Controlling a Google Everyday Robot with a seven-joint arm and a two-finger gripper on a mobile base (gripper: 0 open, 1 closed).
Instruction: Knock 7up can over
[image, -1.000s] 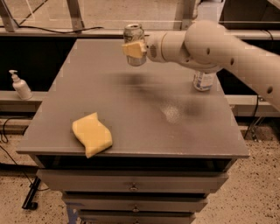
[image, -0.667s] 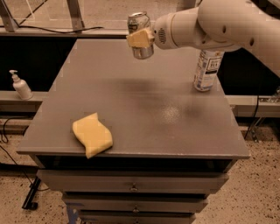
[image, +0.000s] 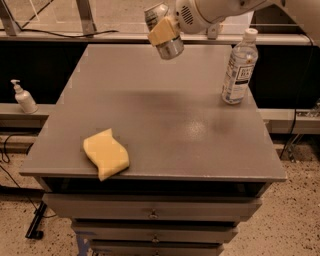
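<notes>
The 7up can (image: 171, 47) is a small silver can held in the air above the far middle of the grey table (image: 165, 125), tilted with its top leaning left. My gripper (image: 163, 31) is shut on it, with a tan finger pad (image: 162, 32) across the can's side. The white arm reaches in from the top right. The can touches nothing on the table.
A clear plastic water bottle (image: 240, 67) with a white cap stands at the table's far right. A yellow sponge (image: 106, 153) lies at the front left edge. A white pump bottle (image: 23, 97) stands on a ledge to the left. Drawers sit below the tabletop.
The arm has lifted the can higher off the table and tilted it more. The arm has also risen clear of the water bottle, which now shows whole.
</notes>
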